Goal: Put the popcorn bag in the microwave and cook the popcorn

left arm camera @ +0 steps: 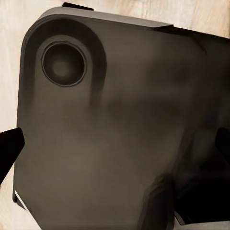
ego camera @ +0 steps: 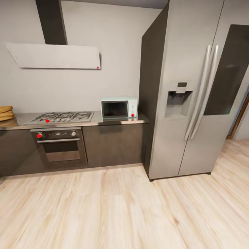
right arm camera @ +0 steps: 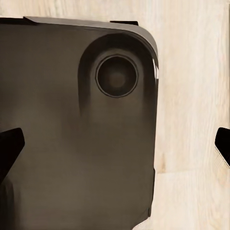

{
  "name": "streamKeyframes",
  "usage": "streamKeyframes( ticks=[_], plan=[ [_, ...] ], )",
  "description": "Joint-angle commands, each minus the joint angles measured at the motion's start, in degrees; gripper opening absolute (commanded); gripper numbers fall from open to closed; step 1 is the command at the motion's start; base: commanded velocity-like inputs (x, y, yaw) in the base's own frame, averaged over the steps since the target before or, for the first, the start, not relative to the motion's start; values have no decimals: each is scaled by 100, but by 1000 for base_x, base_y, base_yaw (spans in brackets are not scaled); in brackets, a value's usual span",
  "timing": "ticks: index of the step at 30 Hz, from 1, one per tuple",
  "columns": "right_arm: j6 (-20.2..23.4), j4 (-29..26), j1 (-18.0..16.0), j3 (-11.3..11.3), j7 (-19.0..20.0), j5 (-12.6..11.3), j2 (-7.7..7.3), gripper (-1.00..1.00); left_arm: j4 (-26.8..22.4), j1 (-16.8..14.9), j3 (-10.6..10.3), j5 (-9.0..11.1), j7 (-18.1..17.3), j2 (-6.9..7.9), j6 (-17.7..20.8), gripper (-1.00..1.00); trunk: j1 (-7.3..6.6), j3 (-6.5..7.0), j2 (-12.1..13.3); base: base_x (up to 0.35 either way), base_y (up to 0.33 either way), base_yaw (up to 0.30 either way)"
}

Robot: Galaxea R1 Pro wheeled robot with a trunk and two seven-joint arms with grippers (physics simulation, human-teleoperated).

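Two black fingertips point(right arm camera: 10, 148) sit wide apart at the edges of the right wrist view, so the right gripper point(right arm camera: 115, 148) is spread with nothing between, hanging over the robot's dark base point(right arm camera: 72, 143) and pale wood floor point(right arm camera: 191, 96). Same story on the left wrist view: the left gripper point(left arm camera: 115, 148) splayed, fingertips point(left arm camera: 9, 148) at the picture's sides. Up ahead, the pale blue microwave point(ego camera: 118, 108) stands on the countertop point(ego camera: 103, 121), door shut, just beside the tall steel fridge point(ego camera: 193, 90). Left of it, the gas hob point(ego camera: 62, 117) over the oven point(ego camera: 59, 143). At the far left edge of the counter, mustard-yellow folds, probably the popcorn bag point(ego camera: 6, 112), mostly cut off.
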Motion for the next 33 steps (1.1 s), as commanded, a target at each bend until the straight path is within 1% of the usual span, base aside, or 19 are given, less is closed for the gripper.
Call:
streamKeyframes(
  ticks=[1, 33],
  plan=[
    [-21, 3, -1, 2, -1, 2, -1, 100, -2, -1, 1, 34, 3, -1, -13, 100, 3, -4, -2, 323, 0, 0],
    [-21, 3, -1, 3, -1, 19, 0, 100, -2, 2, 1, 27, 3, -10, -67, 100, 3, -4, -2, 323, 0, 0]
  ],
)
